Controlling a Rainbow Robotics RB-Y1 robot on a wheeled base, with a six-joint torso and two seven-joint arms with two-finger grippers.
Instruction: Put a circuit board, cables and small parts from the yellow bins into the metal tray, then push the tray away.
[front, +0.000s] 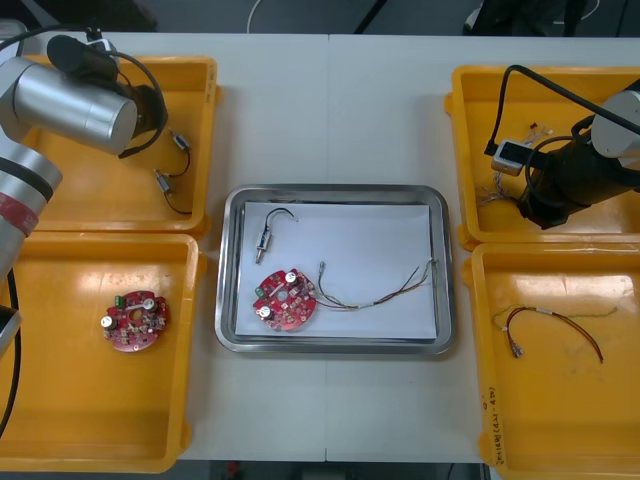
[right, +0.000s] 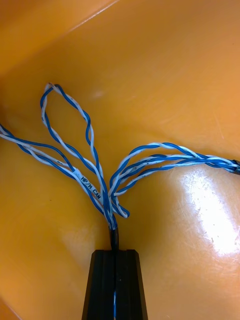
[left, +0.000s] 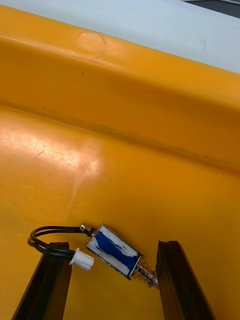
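My right gripper (right: 116, 252) is down in the far right yellow bin (front: 470, 110), shut on the twisted blue and white cable (right: 90, 189); the cable's loops fan out over the bin floor beyond the fingertips. My left gripper (left: 111, 246) hangs open in the far left yellow bin (front: 120, 200). Between its fingers lies a small metal part (left: 116, 252) with a blue body and a black lead. The metal tray (front: 335, 343), white inside, holds a round red circuit board (front: 285, 298), a thin red and yellow cable (front: 380, 295) and a small metal part (front: 268, 238).
Another red circuit board (front: 133, 322) lies in the near left bin (front: 90, 440). A red and yellow cable (front: 555, 325) lies in the near right bin (front: 560, 430). Two small metal parts (front: 182, 143) sit by the far left bin's right wall.
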